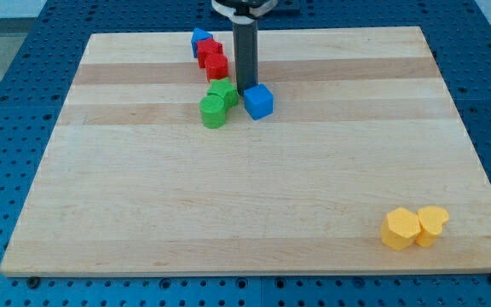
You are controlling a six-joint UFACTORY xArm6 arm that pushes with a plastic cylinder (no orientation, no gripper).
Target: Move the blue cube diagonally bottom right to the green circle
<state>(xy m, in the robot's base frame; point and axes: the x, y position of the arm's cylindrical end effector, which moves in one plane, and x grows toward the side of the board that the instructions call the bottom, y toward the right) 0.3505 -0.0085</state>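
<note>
The blue cube (pixel 259 101) sits on the wooden board (pixel 254 196) near the view's top middle. The green circle (pixel 214 111) is a short cylinder just left of the cube, with a small gap between them. A second green block (pixel 223 91), star-like in shape, touches the circle from above right. My dark rod comes down from the view's top, and my tip (pixel 245 89) rests on the board just above and left of the blue cube, next to the star-like green block.
Two red blocks (pixel 213 58) and another blue block (pixel 199 38) lie in a row up-left of my tip. Two yellow blocks (pixel 400 228) (pixel 432 224) sit together at the board's bottom right. Blue pegboard surrounds the board.
</note>
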